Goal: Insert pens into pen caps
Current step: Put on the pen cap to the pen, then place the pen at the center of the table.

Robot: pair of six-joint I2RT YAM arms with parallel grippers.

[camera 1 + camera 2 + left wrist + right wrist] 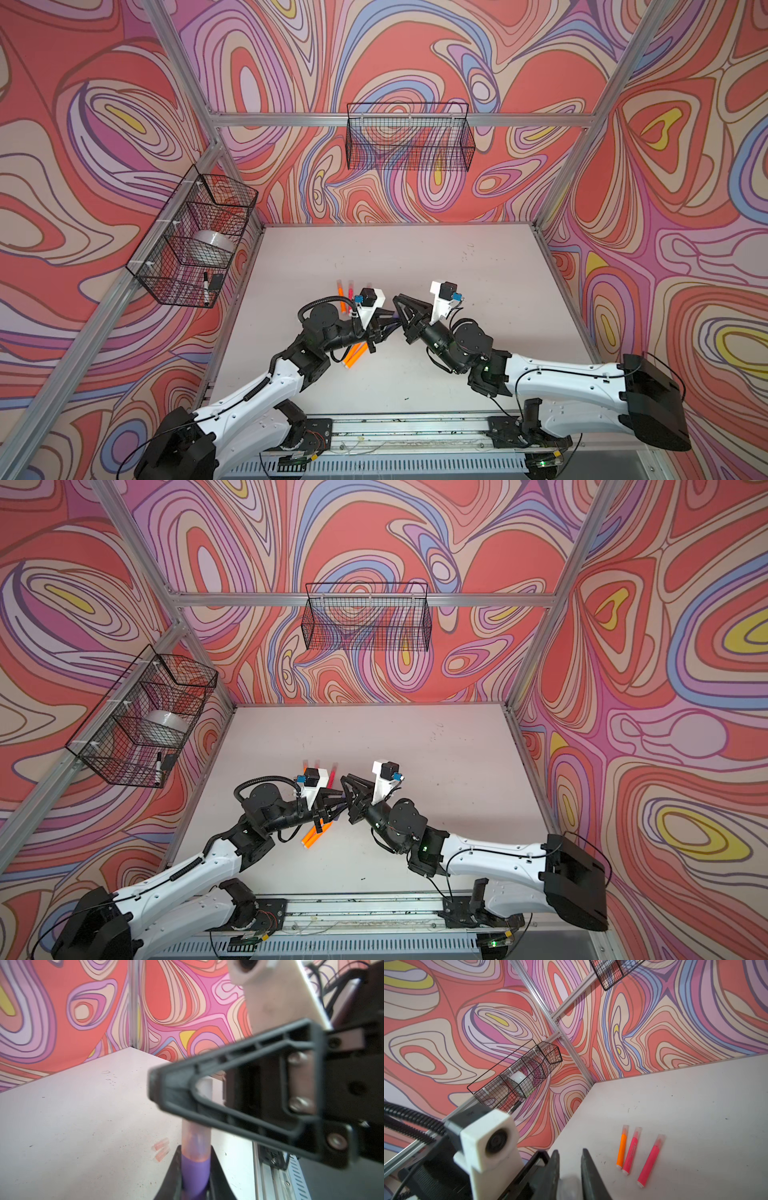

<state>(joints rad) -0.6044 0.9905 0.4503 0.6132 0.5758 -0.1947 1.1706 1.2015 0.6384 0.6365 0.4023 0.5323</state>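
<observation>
Your left gripper (195, 1154) is clamped on the purple pen (194, 1169) with the cap (195, 1138) already over its tip, and the right gripper (569, 1152) has its jaws either side of that cap (can't tell if they're pinching), so push straight along the pen.

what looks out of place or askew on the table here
Nothing looks spilled or damaged. Two loose pen caps lie askew on the table, and orange pens lie at odd angles, partly hidden under the left arm, unlike the three capped pens set in a tidy row.
</observation>
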